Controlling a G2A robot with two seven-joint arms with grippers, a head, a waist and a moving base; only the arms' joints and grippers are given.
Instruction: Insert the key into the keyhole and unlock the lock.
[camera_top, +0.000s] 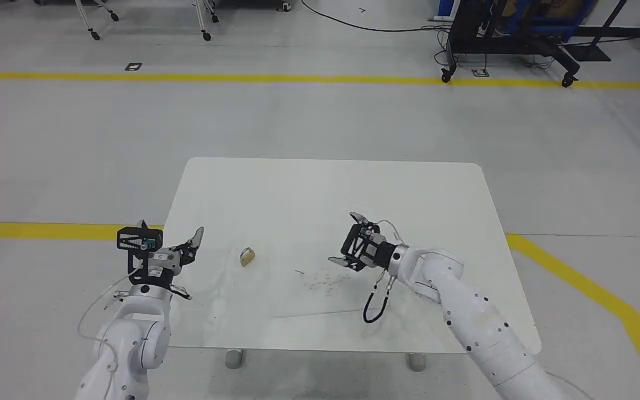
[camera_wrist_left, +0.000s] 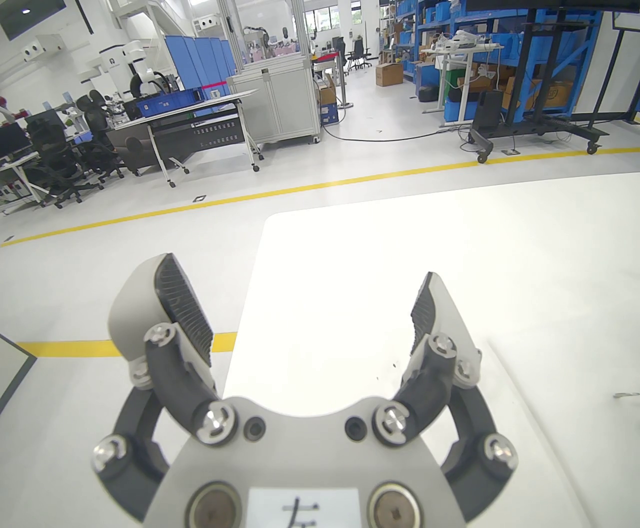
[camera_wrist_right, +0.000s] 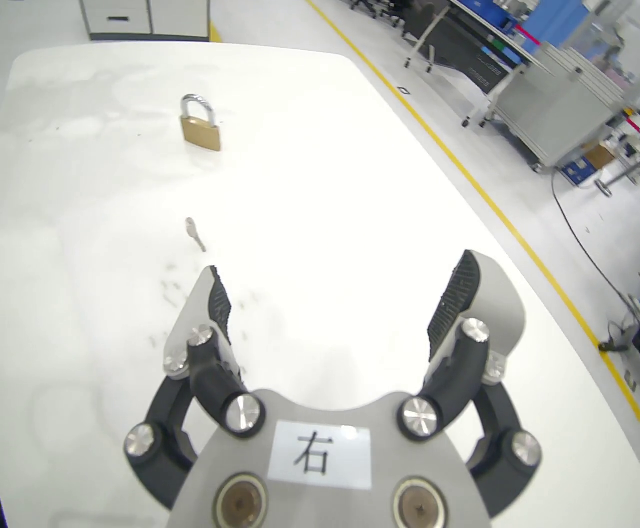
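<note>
**Right wrist view: risks before key pickup**

Noted right claw (camera_wrist_right: 342, 265) spread wide, empty, low over table (camera_wrist_right: 350, 150). Noted left claw (camera_wrist_left: 297, 267) likewise released and empty, at table's near left edge.

Found key (camera_wrist_right: 195, 234) flat on table just beyond one right fingertip, off to one side of gap, blade toward claw. Found padlock (camera_wrist_right: 200, 129) farther out past key, lying loose, shackle shut and pointing away. Could not see keyhole.

Risks, judged:
- Thin flat key likely to skid on smooth top or slip from pads if pinched from above.
- Off-centre closing could flick key away.
- Loose padlock likely to slide or spin under insertion push unless pinned by left claw.
- Skewed grip could jam blade at keyhole.
</note>
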